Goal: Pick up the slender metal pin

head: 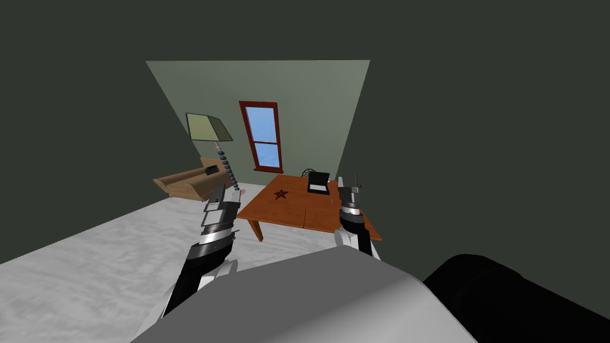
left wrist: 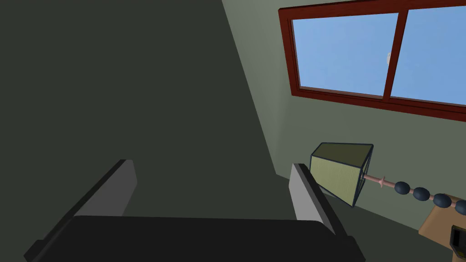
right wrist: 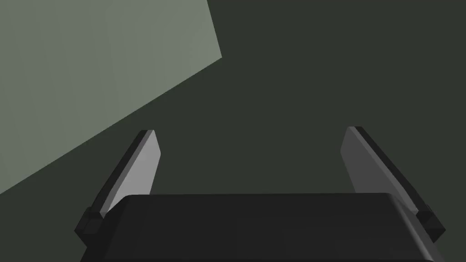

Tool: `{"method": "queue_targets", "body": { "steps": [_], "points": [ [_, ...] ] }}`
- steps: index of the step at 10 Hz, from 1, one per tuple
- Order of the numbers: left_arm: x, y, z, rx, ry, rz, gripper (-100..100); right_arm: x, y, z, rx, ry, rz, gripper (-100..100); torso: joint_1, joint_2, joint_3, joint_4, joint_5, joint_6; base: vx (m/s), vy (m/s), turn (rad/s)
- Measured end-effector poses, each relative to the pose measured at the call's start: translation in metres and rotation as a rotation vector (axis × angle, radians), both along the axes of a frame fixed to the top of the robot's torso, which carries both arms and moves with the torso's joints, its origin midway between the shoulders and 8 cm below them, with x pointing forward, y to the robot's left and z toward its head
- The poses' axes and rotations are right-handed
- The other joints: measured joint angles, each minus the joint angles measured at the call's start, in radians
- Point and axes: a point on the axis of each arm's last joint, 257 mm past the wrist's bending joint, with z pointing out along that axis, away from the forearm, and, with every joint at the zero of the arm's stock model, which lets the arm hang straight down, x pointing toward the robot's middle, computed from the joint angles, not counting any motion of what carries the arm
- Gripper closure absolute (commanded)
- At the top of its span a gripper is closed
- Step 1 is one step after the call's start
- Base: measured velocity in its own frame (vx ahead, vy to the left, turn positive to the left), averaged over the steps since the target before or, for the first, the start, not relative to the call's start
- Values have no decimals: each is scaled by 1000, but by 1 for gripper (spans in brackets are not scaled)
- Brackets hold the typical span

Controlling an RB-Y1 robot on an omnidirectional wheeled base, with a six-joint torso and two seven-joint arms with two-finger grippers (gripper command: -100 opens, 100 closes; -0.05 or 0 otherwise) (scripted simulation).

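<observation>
A brown wooden table (head: 286,213) stands ahead of me, below the window. On it lie a dark star-shaped item (head: 280,194) and a black open case (head: 318,181) with a white inside; a dark wire object (head: 308,172) sits at its far edge. A slender pin is too small to tell on the tabletop. My left gripper (head: 217,193) is raised, off the table's left side, and stands open (left wrist: 214,182) with nothing between its fingers. Above the table's right part, my right gripper (head: 349,182) is also open and empty (right wrist: 250,163), facing a wall.
A floor lamp (head: 208,127) with a beaded stem leans over a low wooden seat (head: 190,181) left of the table; the lamp (left wrist: 341,173) is also beyond my left fingers. A red-framed window (head: 261,136) is in the far wall. A black rounded shape (head: 506,292) lies at my right. Pale floor (head: 119,256) spreads left.
</observation>
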Motion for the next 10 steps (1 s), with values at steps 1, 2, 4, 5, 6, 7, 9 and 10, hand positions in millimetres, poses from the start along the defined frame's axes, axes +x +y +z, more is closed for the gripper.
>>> {"method": "queue_targets", "body": {
  "steps": [1, 2, 4, 5, 6, 7, 9, 10],
  "points": [
    [0, 0, 0, 0, 0, 0, 0, 4, 4, -6, -27, 21, 9, -100, 1, 0, 0, 0, 0, 0, -1, 26, 44],
    [0, 0, 0, 0, 0, 0, 0, 11, 10, -12, -62, 54, 19, -100, 1, 0, 0, 0, 0, 0, 0, 37, 45],
    [0, 0, 0, 0, 0, 0, 0, 30, 18, -42, -136, 155, 30, -100, 3, 0, 0, 0, 1, 0, 0, 67, 68],
    [0, 0, 0, 0, 0, 0, 0, 43, 20, -62, -176, 209, 32, -100, 4, 0, 0, 0, 1, 0, 3, 44, 20],
    [0, 0, 0, 0, 0, 0, 0, 47, 22, -69, -194, 241, 31, -100, 3, 0, 0, 0, 1, 0, 5, 35, 51],
    [0, 0, 0, 0, 0, 0, 0, 51, 24, -84, -219, 290, 29, -100, 3, 0, 0, 0, 1, 0, 5, 27, 27],
    [0, 0, 0, 0, 0, 0, 0, 63, 30, -108, -258, 365, 24, -100, 2, -1, 0, 0, 0, 0, 6, 36, 49],
    [0, 0, 0, 0, 0, 0, 0, 69, 30, -118, -272, 398, 21, -100, 2, 0, 0, 0, 1, 0, 2, 52, 56]
  ]
}}
